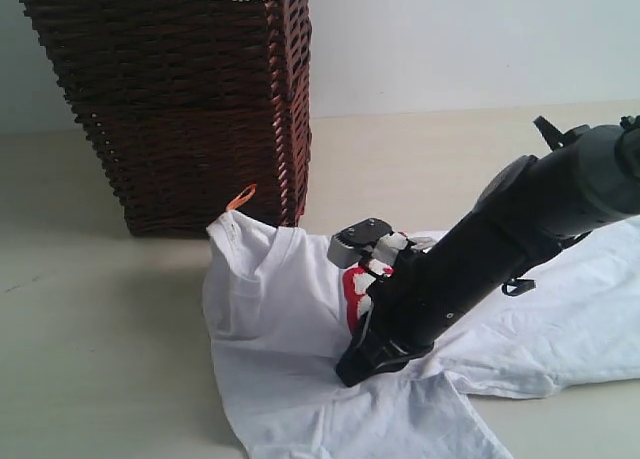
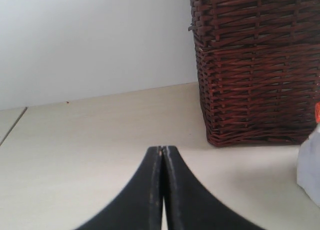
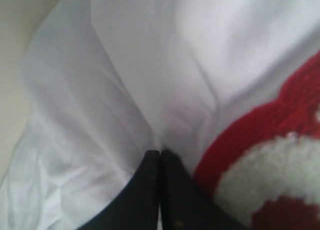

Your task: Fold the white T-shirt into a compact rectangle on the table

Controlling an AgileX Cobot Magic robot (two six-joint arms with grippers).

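While the shirt [image 1: 270,309] lies on the cream table [image 1: 100,359], a basket [image 1: 180,109] stands at its eleven o'clock, by a pale wall [image 1: 450,39]. The right gripper [image 3: 160,152] pinches the shirt; the left gripper [image 2: 162,149] is closed, empty.

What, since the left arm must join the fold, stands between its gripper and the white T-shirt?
Nothing visible: only bare table lies between the shut left gripper and the edge of the white T-shirt. The wicker basket stands behind the shirt, beside that path, not across it.

Around the shirt [image 1: 270,309], the basket [image 1: 180,109] blocks 11 o'clock just beside it, the right arm [image 1: 500,239] crosses from 3 o'clock, and bare table [image 1: 90,359] lies open at 9 o'clock.
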